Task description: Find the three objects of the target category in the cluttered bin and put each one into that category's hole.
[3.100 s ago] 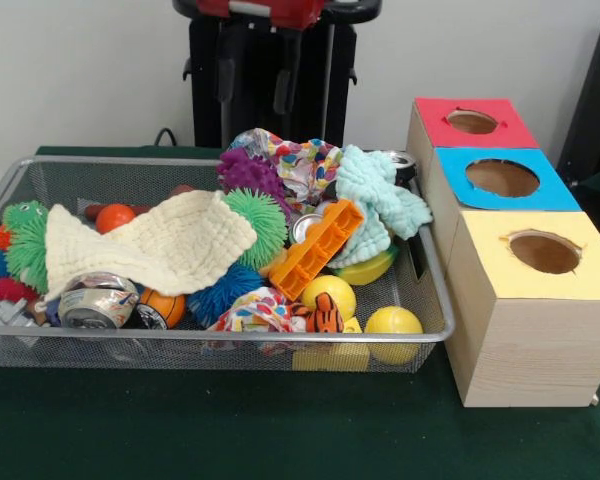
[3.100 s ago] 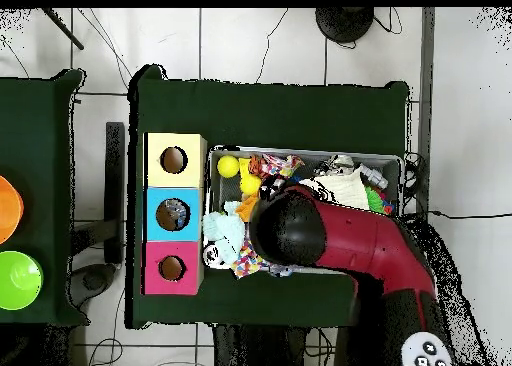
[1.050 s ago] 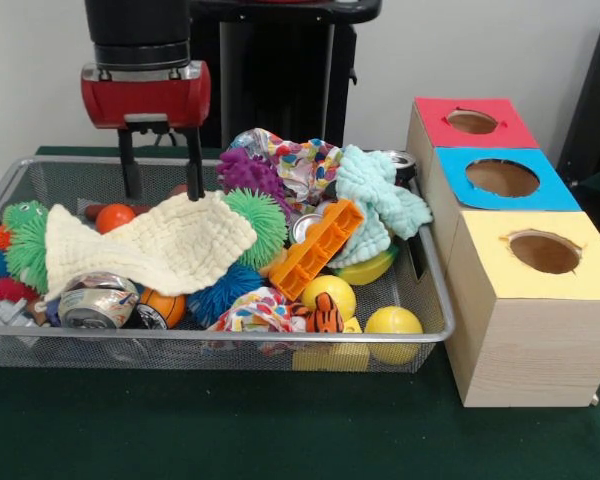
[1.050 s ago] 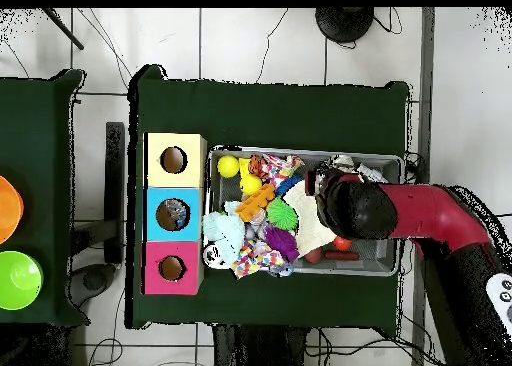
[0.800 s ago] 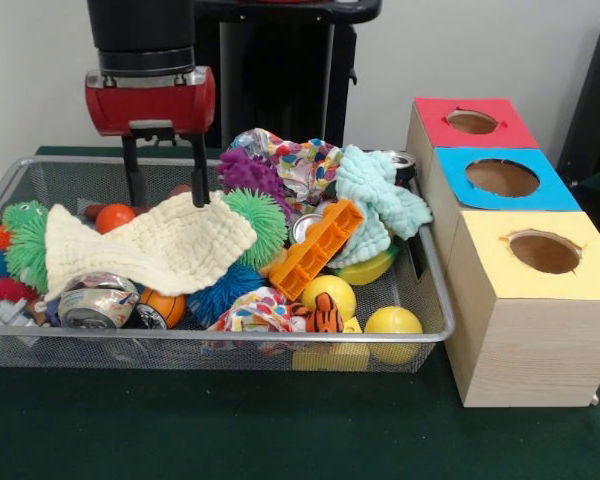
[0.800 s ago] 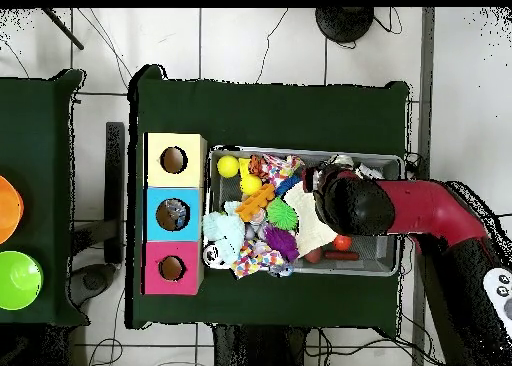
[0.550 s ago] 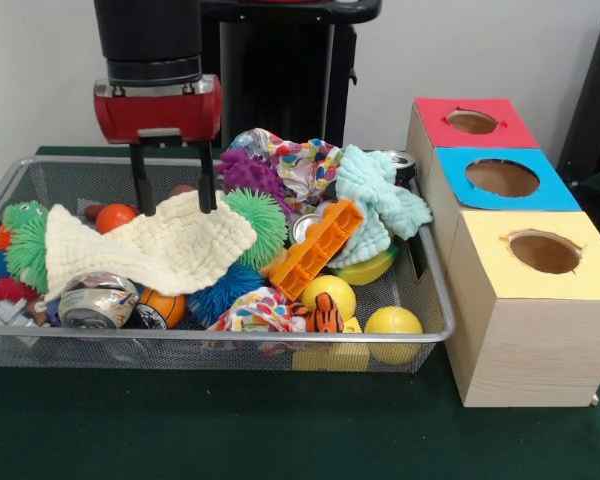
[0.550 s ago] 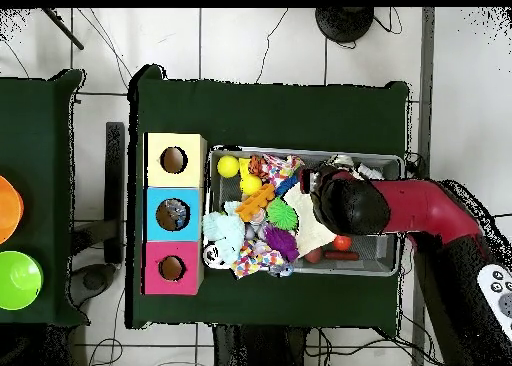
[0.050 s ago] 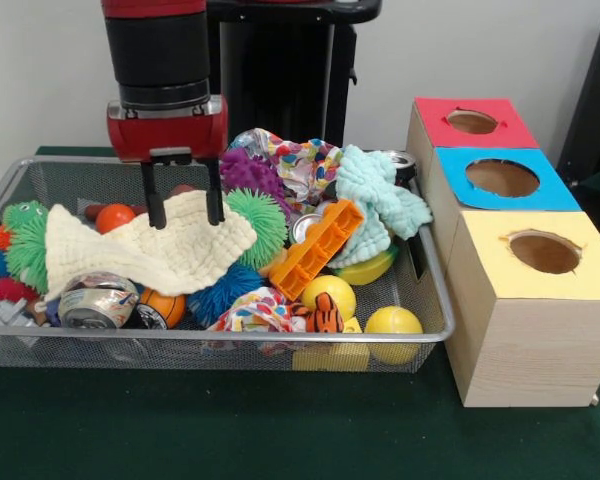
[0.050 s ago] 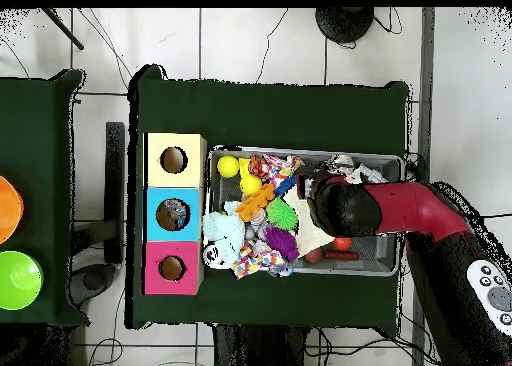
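My gripper (image 9: 187,222) hangs open in the wire mesh bin (image 9: 230,340), one finger on each side of the raised top edge of a cream waffle cloth (image 9: 150,255). Nothing is held. A mint cloth (image 9: 375,200) and a polka-dot cloth (image 9: 302,160) lie at the bin's back right. Beside the bin stand the red box (image 9: 500,135), blue box (image 9: 540,195) and yellow box (image 9: 500,240), each with a round hole on top. In the overhead view the red arm (image 10: 400,207) covers most of the gripper and part of the cloth.
The bin is crowded: green spiky ball (image 9: 260,225), purple spiky ball (image 9: 248,172), orange plastic block (image 9: 318,248), yellow balls (image 9: 393,322), crushed silver can, small basketball (image 9: 160,308), a tiger toy (image 9: 325,318). Seen from overhead, the boxes (image 10: 150,214) line the bin's left end.
The arm came down into the bin, then slid right and lower until its open fingers straddle the cream cloth's top edge. The objects have not shifted.
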